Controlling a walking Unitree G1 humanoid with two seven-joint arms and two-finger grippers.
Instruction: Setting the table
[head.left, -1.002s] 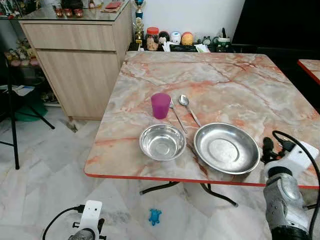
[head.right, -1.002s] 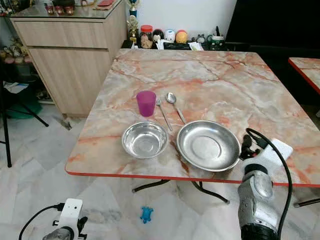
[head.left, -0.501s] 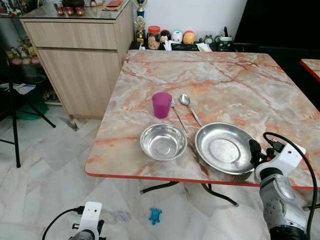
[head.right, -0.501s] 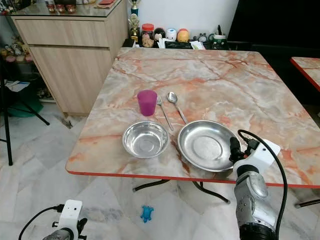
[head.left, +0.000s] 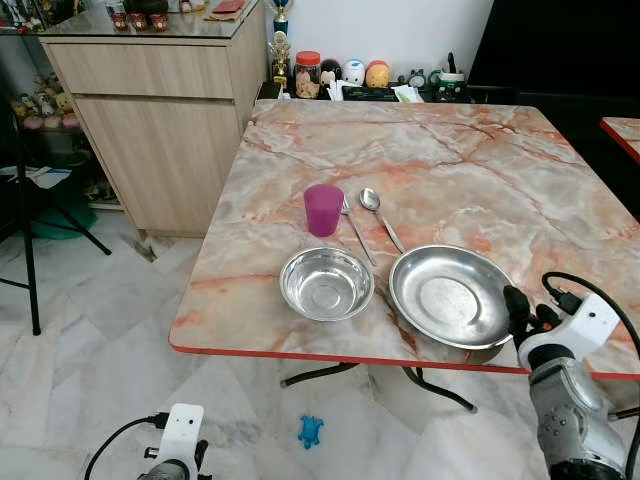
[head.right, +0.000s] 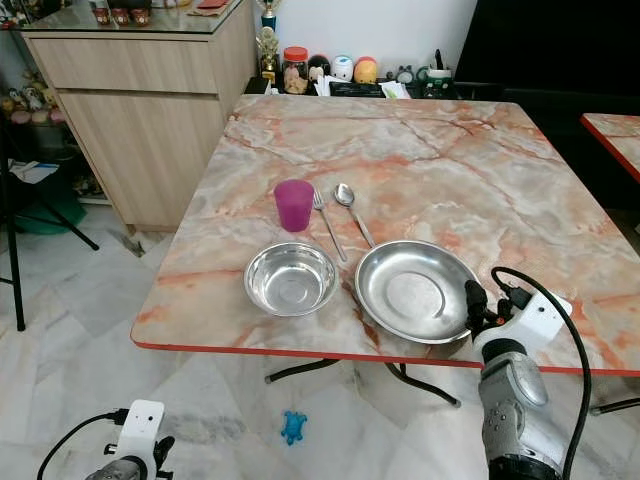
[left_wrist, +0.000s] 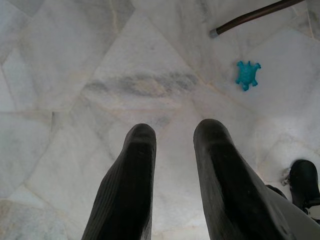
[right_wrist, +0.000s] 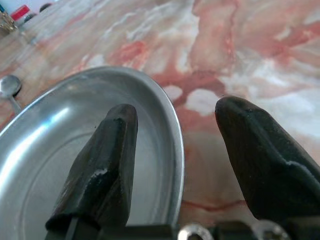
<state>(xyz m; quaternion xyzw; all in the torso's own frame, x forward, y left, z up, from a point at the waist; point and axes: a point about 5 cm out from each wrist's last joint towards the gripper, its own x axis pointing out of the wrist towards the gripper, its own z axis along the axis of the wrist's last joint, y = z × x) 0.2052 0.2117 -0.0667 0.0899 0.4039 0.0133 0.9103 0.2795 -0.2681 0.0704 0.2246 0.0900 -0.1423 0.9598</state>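
Where its rim meets the open, empty right hand (right_wrist: 172, 145): shiny, shallow steel plate (head.left: 450, 296).

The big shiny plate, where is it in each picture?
Left eye view: the big steel plate sits near the table's front edge, right of the small steel bowl.
Right eye view: same spot, plate at, with the right gripper at its right rim.
Right wrist view: the plate's rim runs between the open fingers.
Left wrist view: floor, no plate.
Shared landmark: the spoon, also at.
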